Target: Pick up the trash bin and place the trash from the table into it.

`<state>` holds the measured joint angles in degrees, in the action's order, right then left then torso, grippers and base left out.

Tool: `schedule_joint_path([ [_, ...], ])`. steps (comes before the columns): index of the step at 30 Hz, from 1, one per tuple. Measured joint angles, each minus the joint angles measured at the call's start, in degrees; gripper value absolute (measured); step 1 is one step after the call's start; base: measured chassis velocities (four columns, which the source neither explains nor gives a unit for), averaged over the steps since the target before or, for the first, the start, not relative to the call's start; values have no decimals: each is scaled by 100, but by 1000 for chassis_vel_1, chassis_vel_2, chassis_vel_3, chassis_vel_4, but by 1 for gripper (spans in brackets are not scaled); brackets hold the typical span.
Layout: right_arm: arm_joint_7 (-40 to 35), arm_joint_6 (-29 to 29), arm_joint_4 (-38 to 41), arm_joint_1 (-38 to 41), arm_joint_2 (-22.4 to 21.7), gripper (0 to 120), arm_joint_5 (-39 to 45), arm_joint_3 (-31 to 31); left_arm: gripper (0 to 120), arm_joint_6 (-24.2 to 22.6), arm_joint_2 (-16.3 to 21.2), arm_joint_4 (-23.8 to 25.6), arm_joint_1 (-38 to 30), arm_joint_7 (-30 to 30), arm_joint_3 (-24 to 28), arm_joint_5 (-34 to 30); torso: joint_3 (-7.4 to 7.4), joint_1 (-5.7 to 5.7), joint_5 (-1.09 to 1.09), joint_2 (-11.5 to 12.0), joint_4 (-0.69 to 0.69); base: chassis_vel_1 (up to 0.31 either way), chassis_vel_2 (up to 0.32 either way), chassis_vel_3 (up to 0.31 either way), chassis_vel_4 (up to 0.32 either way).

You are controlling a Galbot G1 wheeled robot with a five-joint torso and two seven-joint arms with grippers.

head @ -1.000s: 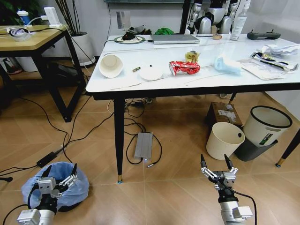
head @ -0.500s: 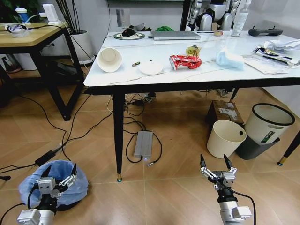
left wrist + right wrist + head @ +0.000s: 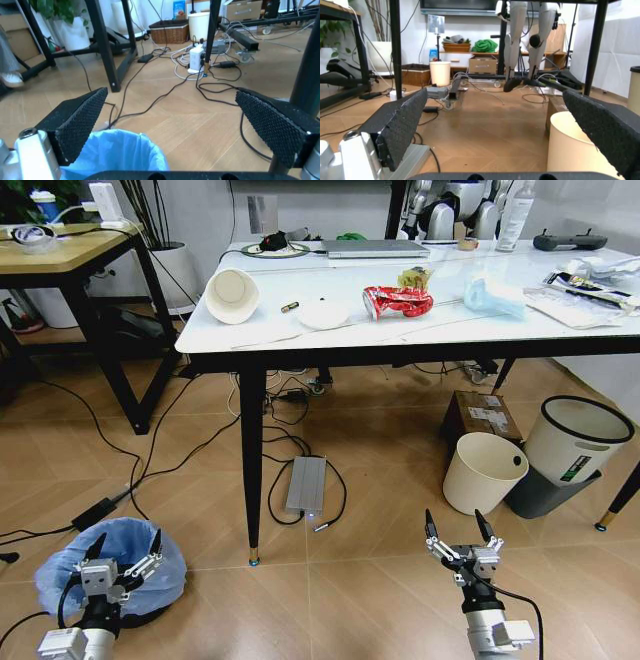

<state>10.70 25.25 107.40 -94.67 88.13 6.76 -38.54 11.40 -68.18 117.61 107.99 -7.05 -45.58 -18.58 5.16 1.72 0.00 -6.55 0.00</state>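
Note:
The trash bin (image 3: 60, 572), lined with a crinkled light-blue bag, stands on the wooden floor at the lower left. My left gripper (image 3: 126, 542) hovers open just over its near rim; in the left wrist view the blue bag (image 3: 117, 152) lies below the spread fingers (image 3: 75, 122). My right gripper (image 3: 453, 522) is open above bare floor, holding nothing. On the white table (image 3: 300, 340) lie a tipped paper cup (image 3: 228, 294), a white lid (image 3: 323, 314), a crushed red can (image 3: 397, 301), a yellow wrapper (image 3: 412, 277), a pale-blue mask (image 3: 492, 293) and paper scraps (image 3: 590, 280).
A cream bin (image 3: 483, 472) and a white black-rimmed bin (image 3: 574, 440) stand under the table's right side, by a cardboard box (image 3: 482, 420). A grey box (image 3: 306, 487) and cables lie near the black table leg (image 3: 252, 470). A wood table (image 3: 60, 250) is at left.
The whole picture has shifted as the camera moved: the table sits higher and the floor fills more of the view. Both grippers hold the same open pose.

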Motion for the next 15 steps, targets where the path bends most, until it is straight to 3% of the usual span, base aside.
schedule_joint_path([
  [10,21,0,33,26,-60,100,-5,75,100,63,20,82,125,285,-181,221,17,3,0,-22,1,0,0,0,0],
  [15,25,-5,33,24,-55,100,-18,83,100,41,328,76,171,516,-414,226,25,6,-1,-33,0,0,0,0,0],
])
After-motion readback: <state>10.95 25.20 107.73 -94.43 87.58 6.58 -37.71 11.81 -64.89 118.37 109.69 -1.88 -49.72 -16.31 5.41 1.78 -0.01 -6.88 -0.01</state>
